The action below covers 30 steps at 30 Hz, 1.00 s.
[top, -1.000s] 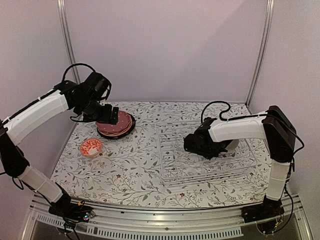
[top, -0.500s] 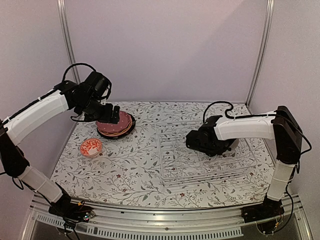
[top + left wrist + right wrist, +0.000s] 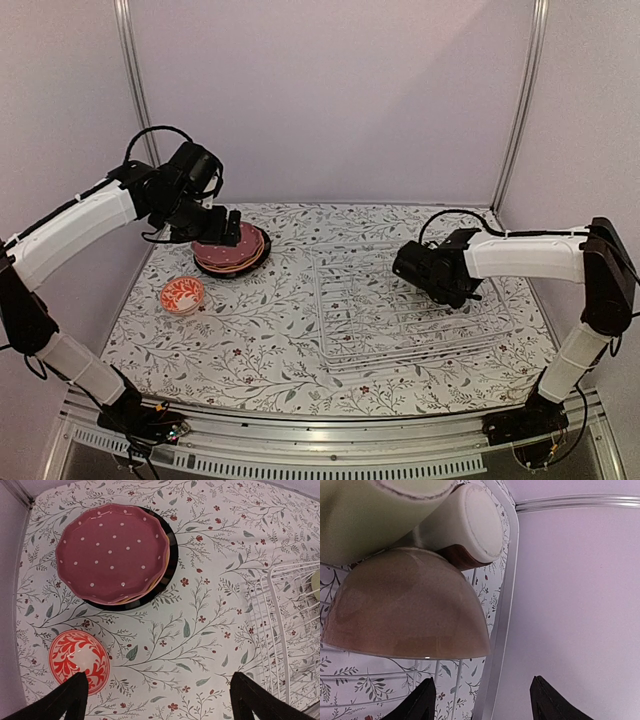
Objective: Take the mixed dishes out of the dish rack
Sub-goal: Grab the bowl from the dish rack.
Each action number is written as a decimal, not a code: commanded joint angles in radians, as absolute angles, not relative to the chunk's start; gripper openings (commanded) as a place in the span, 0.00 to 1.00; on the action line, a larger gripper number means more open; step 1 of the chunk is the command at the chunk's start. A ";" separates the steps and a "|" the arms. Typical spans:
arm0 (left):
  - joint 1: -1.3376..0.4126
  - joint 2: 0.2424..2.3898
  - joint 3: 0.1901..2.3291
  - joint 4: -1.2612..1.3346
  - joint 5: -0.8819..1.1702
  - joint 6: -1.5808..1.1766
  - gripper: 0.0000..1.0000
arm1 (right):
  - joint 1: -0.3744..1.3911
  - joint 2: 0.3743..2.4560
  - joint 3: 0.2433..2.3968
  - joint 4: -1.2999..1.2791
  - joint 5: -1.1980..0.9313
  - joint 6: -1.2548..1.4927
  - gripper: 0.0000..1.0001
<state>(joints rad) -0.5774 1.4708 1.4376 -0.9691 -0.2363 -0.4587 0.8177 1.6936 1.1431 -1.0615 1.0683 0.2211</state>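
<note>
In the top view, the left gripper (image 3: 222, 228) hangs at upper left, just over a stack of plates (image 3: 232, 252), and its jaws stand wide apart and empty. Below the stack, a white-and-red patterned bowl (image 3: 183, 295) sits on the floral-patterned tablecloth (image 3: 270, 335). The low white wire dish rack (image 3: 370, 320) fills the centre right. The right gripper (image 3: 450, 285) reaches over the rack's upper part.

In the left wrist view, a maroon dotted plate (image 3: 112, 550) at upper left tops the stack. A black-rimmed plate (image 3: 171, 562) shows beneath it, and the patterned bowl lies at lower left. The rack's corner enters at the right edge, and both fingertips frame the bottom.

In the right wrist view, a tan bowl (image 3: 405, 610) sits upside down on the rack wires at centre left. Above it, touching, are a pale green cup (image 3: 375, 510) and a small grey-white cup (image 3: 477, 525). The right jaws are parted, nothing between them.
</note>
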 commanded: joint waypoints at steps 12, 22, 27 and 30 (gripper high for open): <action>-0.591 1.434 1.450 -0.937 -0.208 -0.449 0.99 | 0.692 1.673 1.145 -0.755 0.887 -0.150 0.44; -0.591 1.433 1.446 -0.934 -0.209 -0.443 0.99 | 0.642 1.680 1.134 -0.711 0.836 -0.164 0.31; -0.591 1.429 1.447 -0.934 -0.210 -0.441 1.00 | 0.642 1.683 1.131 -0.716 0.837 -0.166 0.11; -0.591 1.422 1.444 -0.934 -0.209 -0.440 1.00 | 0.642 1.681 1.145 -0.759 0.848 -0.143 0.00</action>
<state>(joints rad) -0.5785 1.4525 1.4376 -0.9417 -0.2161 -0.4549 0.6456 1.6714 1.1320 -0.7506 0.8352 -0.1661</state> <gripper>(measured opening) 0.996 0.035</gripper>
